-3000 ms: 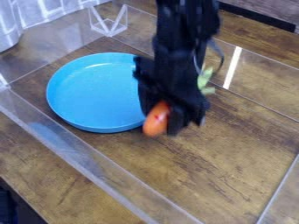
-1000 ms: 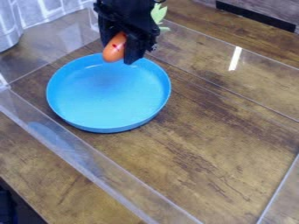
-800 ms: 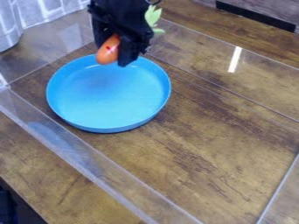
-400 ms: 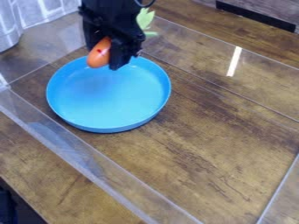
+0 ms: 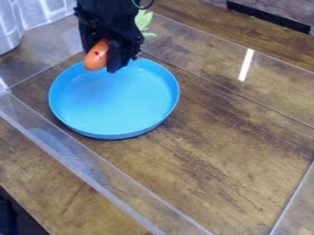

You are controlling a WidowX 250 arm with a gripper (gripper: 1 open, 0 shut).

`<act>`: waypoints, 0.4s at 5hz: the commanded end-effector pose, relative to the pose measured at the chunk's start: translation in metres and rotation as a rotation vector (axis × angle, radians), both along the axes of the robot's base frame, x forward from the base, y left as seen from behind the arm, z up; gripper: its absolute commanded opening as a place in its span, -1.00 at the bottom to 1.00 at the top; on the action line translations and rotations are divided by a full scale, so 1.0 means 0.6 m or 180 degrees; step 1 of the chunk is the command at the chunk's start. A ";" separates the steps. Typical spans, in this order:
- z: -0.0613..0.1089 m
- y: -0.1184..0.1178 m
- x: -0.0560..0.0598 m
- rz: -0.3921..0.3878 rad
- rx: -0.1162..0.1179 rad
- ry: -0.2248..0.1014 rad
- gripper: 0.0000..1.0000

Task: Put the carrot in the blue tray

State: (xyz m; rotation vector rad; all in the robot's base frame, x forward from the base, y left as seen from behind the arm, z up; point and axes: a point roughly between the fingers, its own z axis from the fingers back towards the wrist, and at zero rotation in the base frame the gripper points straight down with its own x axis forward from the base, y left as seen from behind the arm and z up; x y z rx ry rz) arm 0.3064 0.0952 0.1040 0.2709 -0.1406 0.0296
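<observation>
The blue tray [image 5: 113, 96] lies flat on the wooden table, left of centre. Above its far rim hangs my black gripper [image 5: 106, 50], shut on the carrot [image 5: 95, 57]. The carrot's orange tip sticks out to the left of the fingers in the picture, clear of the tray's surface. Its light green leafy top [image 5: 143, 19] pokes out to the right of the gripper in the picture. The middle of the carrot is hidden by the fingers.
The wooden table [image 5: 233, 147] carries a clear plastic sheet with raised edges and a glare streak [image 5: 247, 63] at the right. Pale items sit at the far left corner [image 5: 15, 23].
The gripper has carried the carrot leftward over the tray's far rim. Earlier it lifted the carrot from the table to the right of the tray.
</observation>
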 end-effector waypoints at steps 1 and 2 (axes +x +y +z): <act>0.012 0.007 0.001 0.0038 0.0030 -0.0112 -1.00; 0.005 0.007 0.005 0.0036 0.0027 -0.0099 -1.00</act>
